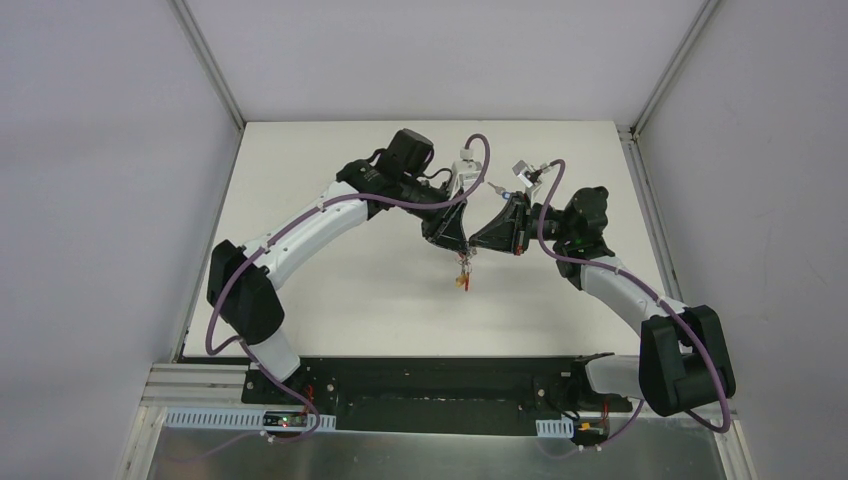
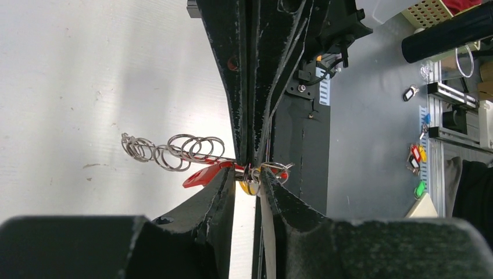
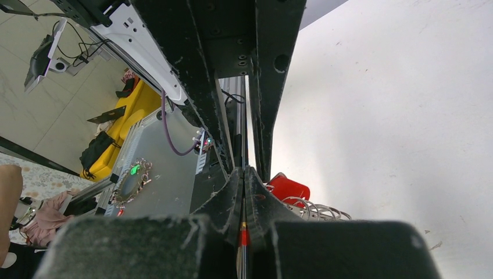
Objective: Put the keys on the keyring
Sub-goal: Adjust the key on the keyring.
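Both arms same build: left arm (image 1: 300, 225) and right arm (image 1: 625, 290) have white shells, chunky black joints, a purple cable (image 1: 210, 320) looping along. Black jaws look scuffed, dotted with screw holes.

The left arm (image 1: 300, 235) rises from its base at the near left and reaches far and right. The right arm (image 1: 620, 285) rises from the near right and bends back toward the left. The left wrist is pitched partly down, the right is level, and the two tips meet above the middle of the surface (image 1: 350, 300). The left pincer (image 1: 459, 248) points right, and its fingers (image 2: 218, 192) stand a narrow gap apart. The right pincer (image 1: 480, 246) points left, with its fingers (image 3: 229, 197) pressed fully together. The tips are nose to nose.
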`<state>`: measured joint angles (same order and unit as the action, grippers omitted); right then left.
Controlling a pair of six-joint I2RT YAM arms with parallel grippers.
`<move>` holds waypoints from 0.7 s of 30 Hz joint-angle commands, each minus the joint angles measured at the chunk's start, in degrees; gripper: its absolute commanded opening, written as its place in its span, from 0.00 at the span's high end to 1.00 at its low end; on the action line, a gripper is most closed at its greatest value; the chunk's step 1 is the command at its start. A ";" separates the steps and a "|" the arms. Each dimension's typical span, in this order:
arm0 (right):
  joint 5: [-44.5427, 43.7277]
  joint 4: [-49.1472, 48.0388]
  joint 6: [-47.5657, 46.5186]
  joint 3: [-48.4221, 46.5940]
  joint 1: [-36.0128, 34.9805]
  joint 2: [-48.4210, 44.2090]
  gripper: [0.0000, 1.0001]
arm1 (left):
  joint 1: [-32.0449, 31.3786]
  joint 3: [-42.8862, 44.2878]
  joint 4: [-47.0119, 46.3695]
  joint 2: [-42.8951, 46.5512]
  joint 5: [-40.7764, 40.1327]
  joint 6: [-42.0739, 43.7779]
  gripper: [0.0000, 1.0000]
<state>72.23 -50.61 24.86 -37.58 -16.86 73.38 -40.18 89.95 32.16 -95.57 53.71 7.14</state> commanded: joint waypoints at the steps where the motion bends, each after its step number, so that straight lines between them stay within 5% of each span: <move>1: 0.33 -2.48 -0.52 -0.82 -0.17 -1.84 1.00 | -0.67 -0.45 -1.97 -0.22 2.29 -1.13 0.78; 7: 0.28 -2.28 -0.65 -0.80 -0.09 -1.84 1.00 | -0.69 0.30 -1.91 -0.85 3.07 -1.50 0.99; 13: 0.73 -0.51 -2.70 -0.70 0.43 -2.05 1.00 | -0.69 3.15 6.21 -0.06 0.53 2.53 1.00; 21: 2.33 3.32 -6.90 -1.07 0.27 -2.18 1.00 | -0.73 17.60 25.82 -5.08 -5.24 4.80 1.00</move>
<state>72.44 -49.21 21.67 -37.69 -16.91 72.31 -41.23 100.49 46.11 -99.81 49.34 10.20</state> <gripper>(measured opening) 0.005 0.011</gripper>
